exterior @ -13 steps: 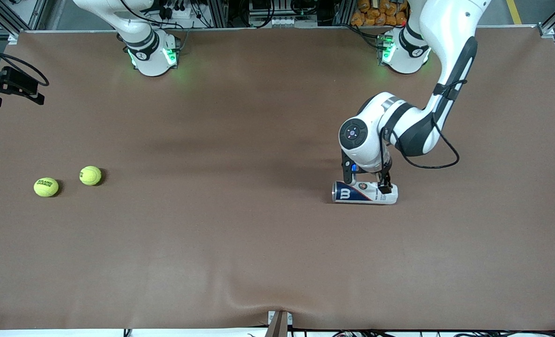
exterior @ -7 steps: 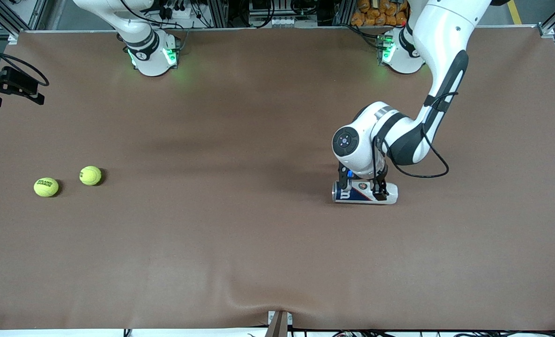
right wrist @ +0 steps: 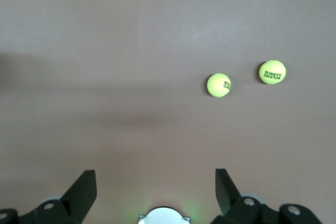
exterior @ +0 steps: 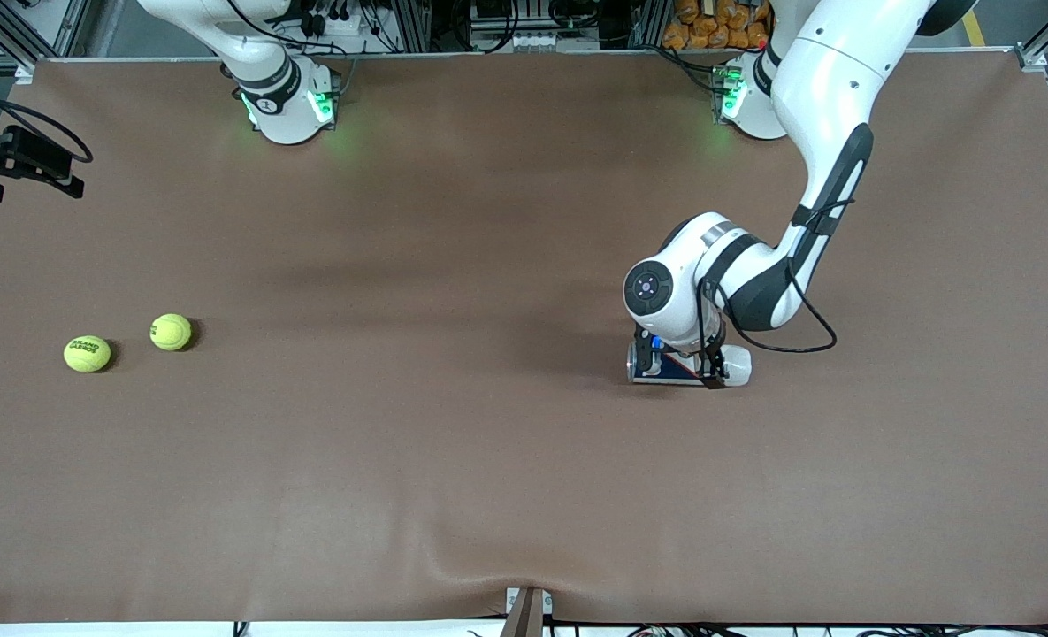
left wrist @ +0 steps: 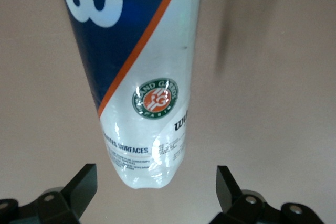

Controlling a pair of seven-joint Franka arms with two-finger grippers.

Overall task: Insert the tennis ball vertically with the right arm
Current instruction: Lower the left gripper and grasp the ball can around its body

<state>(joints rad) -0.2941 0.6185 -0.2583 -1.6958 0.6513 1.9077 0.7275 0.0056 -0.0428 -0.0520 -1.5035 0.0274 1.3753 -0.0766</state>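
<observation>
Two tennis balls (exterior: 87,354) (exterior: 171,332) lie near the table's (exterior: 453,460) right-arm edge, the right gripper (right wrist: 155,192) waits released high above, and the left gripper (left wrist: 156,190) straddles the lying can (exterior: 736,364), spread, not grasping.

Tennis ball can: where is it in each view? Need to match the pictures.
Front view: tennis ball can lies on its side toward the left arm's end of the table, under the left gripper.
Left wrist view: can fills the centre, between the open jaws.
Right wrist view: not in it.
Shared landmark: the brown table mat.
</observation>
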